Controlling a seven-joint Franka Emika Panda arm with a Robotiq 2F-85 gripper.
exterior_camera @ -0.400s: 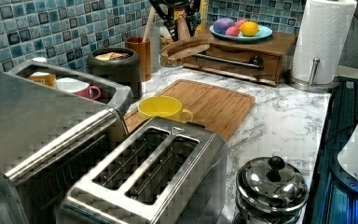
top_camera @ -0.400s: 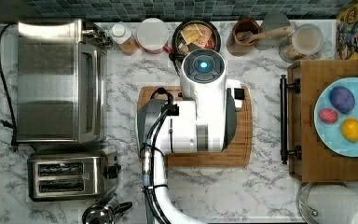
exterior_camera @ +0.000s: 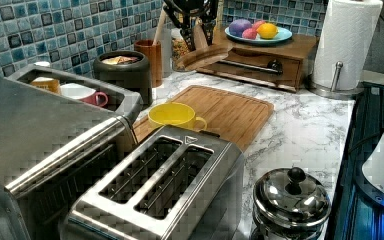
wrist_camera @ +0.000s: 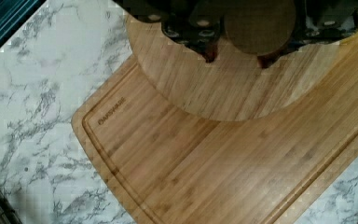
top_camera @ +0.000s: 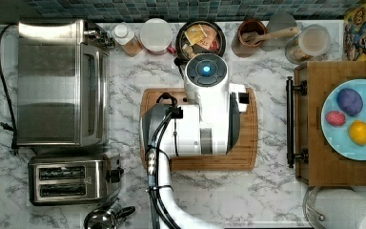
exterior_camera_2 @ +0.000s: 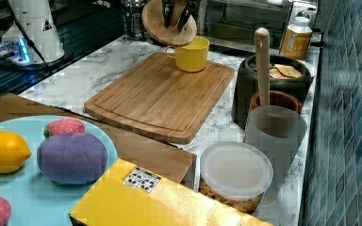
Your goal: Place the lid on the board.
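A round light-wooden lid [exterior_camera_2: 168,24] hangs tilted in the air above the yellow cup [exterior_camera_2: 192,54], and my gripper [exterior_camera_2: 175,16] is shut on its top side. In the left view the lid [exterior_camera: 203,55] is held by the gripper [exterior_camera: 196,30] over the far part of the bamboo board [exterior_camera: 230,112]. The wrist view has the lid [wrist_camera: 223,91] below the gripper [wrist_camera: 236,58], with the board [wrist_camera: 214,172] beneath it. The board [exterior_camera_2: 160,94] lies flat on the marble counter; the cup stands on one corner. In the top view my arm [top_camera: 205,119] covers much of the board [top_camera: 248,157].
A toaster [exterior_camera: 155,190] and a toaster oven [top_camera: 62,81] stand at the top view's left. A dark wooden box [top_camera: 333,157] with a blue plate of fruit [top_camera: 355,119] is at the top view's right. Jars and a utensil pot [top_camera: 250,36] line the tiled wall; a paper towel roll [exterior_camera: 347,42] stands in the left view.
Almost nothing differs; the arm has shifted very slightly over the board, and the lid stays held in the air.
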